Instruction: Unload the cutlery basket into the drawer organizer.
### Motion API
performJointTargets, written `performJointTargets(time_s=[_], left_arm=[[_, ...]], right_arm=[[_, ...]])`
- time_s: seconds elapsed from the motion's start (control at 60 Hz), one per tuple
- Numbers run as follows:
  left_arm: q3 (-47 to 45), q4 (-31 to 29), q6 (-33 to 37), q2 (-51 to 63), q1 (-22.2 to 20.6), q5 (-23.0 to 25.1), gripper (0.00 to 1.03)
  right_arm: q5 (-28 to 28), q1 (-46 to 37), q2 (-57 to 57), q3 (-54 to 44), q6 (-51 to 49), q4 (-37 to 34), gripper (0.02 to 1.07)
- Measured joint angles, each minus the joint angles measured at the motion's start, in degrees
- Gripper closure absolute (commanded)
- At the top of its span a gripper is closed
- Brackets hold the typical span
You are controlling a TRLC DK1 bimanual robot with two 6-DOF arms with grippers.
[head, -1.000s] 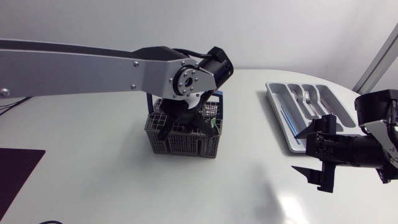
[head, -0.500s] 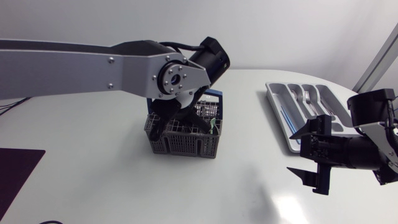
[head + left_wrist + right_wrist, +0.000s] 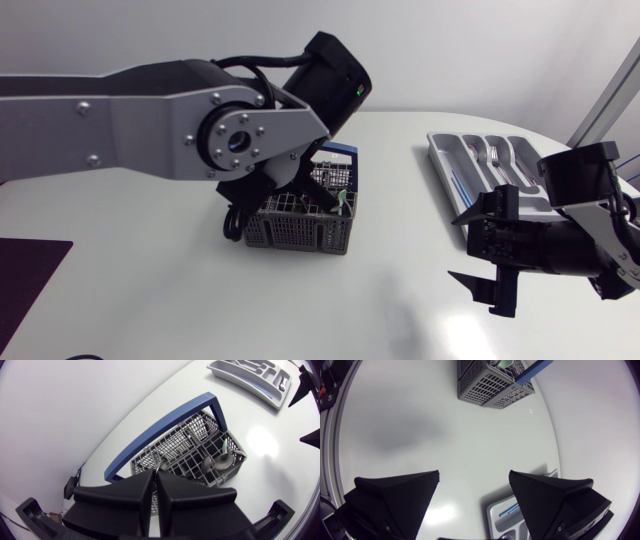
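The grey cutlery basket (image 3: 300, 228) with a blue handle (image 3: 337, 152) stands mid-table. My left gripper (image 3: 283, 190) hangs over its left part, mostly hidden by the arm. In the left wrist view the left gripper (image 3: 156, 474) has its fingers nearly together on a thin silver cutlery handle (image 3: 158, 465) above the basket (image 3: 200, 455). Spoons and a green-handled piece (image 3: 223, 448) stay in the end compartment. My right gripper (image 3: 487, 255) is open and holds nothing, in front of the grey drawer organizer (image 3: 447, 165), which holds forks. The right gripper (image 3: 474, 474) faces the basket (image 3: 485, 385).
A dark mat (image 3: 25, 275) lies at the table's front left corner. The organizer (image 3: 240, 375) sits near the table's right edge, close to my right arm. Bare white tabletop (image 3: 390, 290) lies between basket and right gripper.
My left arm's wrist has swung up and to the left over the basket. The right gripper has drifted a little left and toward the front edge.
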Motion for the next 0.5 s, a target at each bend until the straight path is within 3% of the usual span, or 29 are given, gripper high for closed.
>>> performJointTargets(time_s=[0.283, 0.5], left_arm=[[-5.5, 6.1, 3.9, -5.4, -2.2, -5.8, 0.99], [-8.6, 8.5, 5.8, -9.4, -3.4, -6.8, 0.99]], right_arm=[[1.1, 4.6, 0.0, 0.1, 6.2, 1.0, 0.07], [1.2, 7.8, 0.0, 2.1, 10.8, 1.7, 0.07]])
